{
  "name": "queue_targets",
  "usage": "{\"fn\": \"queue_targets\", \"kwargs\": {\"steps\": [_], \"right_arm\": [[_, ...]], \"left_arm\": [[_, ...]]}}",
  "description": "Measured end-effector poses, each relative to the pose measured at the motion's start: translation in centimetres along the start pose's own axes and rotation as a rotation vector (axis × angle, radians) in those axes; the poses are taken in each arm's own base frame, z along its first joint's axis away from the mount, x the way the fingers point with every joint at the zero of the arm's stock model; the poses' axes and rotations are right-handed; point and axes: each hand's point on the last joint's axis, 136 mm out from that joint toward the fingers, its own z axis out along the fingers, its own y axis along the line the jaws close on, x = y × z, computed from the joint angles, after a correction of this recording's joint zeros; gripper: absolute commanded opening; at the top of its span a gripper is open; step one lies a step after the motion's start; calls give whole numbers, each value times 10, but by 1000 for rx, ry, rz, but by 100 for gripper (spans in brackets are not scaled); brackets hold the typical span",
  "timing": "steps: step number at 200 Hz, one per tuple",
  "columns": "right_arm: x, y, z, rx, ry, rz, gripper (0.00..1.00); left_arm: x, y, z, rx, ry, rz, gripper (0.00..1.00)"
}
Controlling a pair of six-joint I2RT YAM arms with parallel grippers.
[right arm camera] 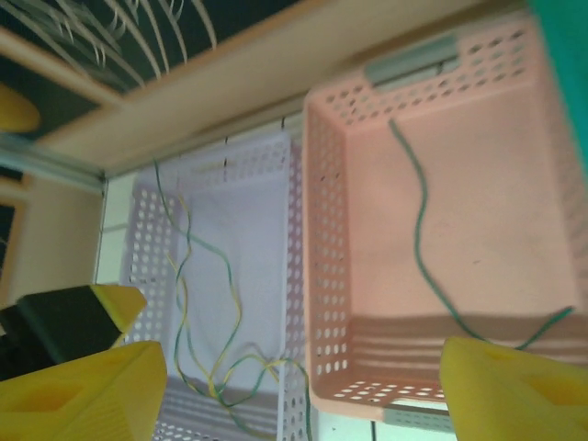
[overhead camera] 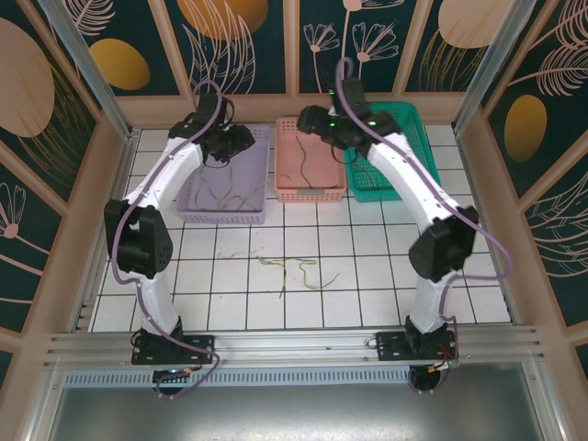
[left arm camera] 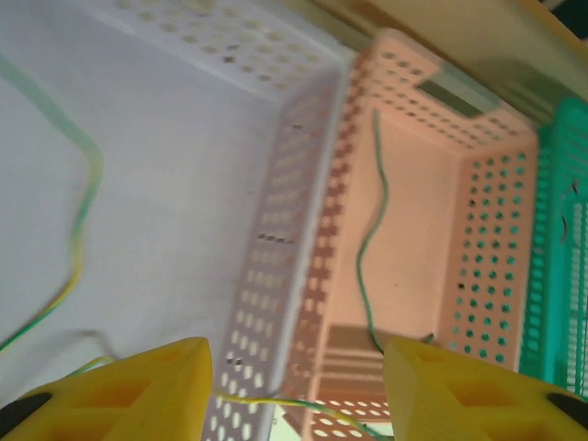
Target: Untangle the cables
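Note:
Several cables (overhead camera: 296, 272), yellow and green, lie tangled on the white tiles at mid-table. More yellow-green cables (right arm camera: 184, 276) lie in the lilac basket (overhead camera: 225, 219); one of them (left arm camera: 276, 404) drapes over that basket's right wall (left arm camera: 266, 303). It passes between the fingers of my left gripper (left arm camera: 296, 367), which stands open above that wall. A single green cable (right arm camera: 418, 239) lies in the pink basket (right arm camera: 331, 276). My right gripper (right arm camera: 303, 349) hovers open over the pink basket, with nothing between its fingers.
A green basket (overhead camera: 413, 129) stands to the right of the pink basket (overhead camera: 310, 195) at the back of the table. Wooden walls close in the back and both sides. White tiles stretch between the baskets and the arm bases.

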Motion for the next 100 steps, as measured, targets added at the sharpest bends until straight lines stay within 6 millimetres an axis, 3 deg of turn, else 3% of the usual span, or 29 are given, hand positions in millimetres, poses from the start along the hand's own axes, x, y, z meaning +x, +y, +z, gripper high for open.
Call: {"fn": "queue_targets", "kwargs": {"steps": [24,47,78,100], "right_arm": [[-8,-21,-25,7,-48,46,76],[7,-33,-33,19,-34,53,76],[38,-54,-41,47,5,72,76],[56,-66,-52,62,22,86,75]], "left_arm": [[-7,-39,6,13,-61,167,53],[8,-49,11,-17,-72,297,54],[48,-34,21,-51,7,341,55],[78,-25,14,-62,57,374,54]]}}
